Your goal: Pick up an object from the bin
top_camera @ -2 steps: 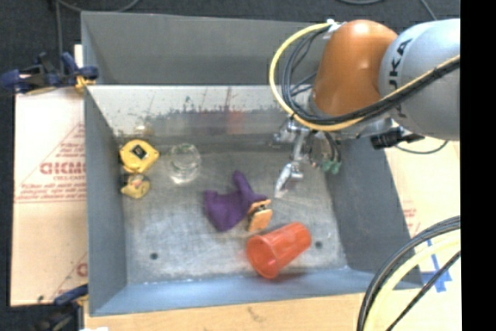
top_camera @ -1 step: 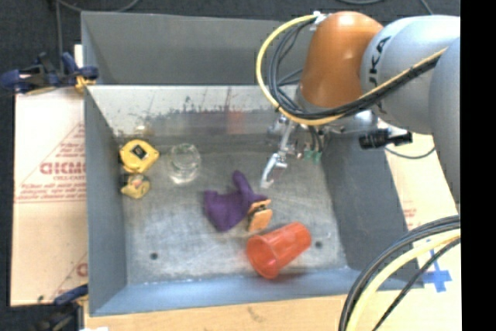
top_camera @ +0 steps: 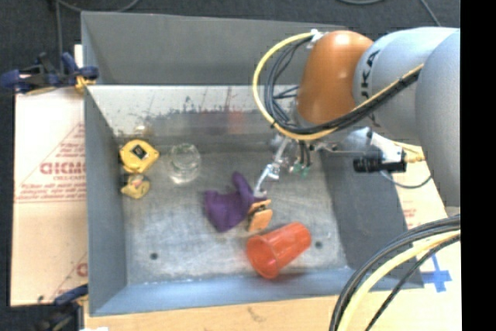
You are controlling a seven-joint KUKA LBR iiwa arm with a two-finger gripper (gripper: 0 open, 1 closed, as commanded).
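1. Six loose things lie on the floor of the bin (top_camera: 174, 248), spread from its left side to just right of its middle, none of them heaped.
2. Farthest left, near the left wall, sits a yellow case (top_camera: 138, 155) with a dark patch on top. A smaller yellow bit (top_camera: 136, 187) lies just in front of it; whether the two touch cannot be told.
3. Just right of the case stands a clear glass (top_camera: 184, 163), near the back wall and apart from the other things.
4. Near the middle lies a crumpled purple cloth (top_camera: 226, 205), with one peak pointing toward the back wall.
5. A small orange-brown block (top_camera: 260, 215) lies against the cloth's right edge, touching it.
6. The gripper (top_camera: 266, 179) slants down from the right. Its tip is just beside the cloth's peak and just behind the block, the two things nearest to it. Whether it is parted or closed cannot be told.
7. An orange-red cup (top_camera: 280, 248) lies on its side just in front of the block, near the front wall.
8. Farther right, the grey arm (top_camera: 422, 89) reaches over the bin's right wall, with an orange cover (top_camera: 329, 77) on its wrist and cables (top_camera: 263, 93) looped around it.
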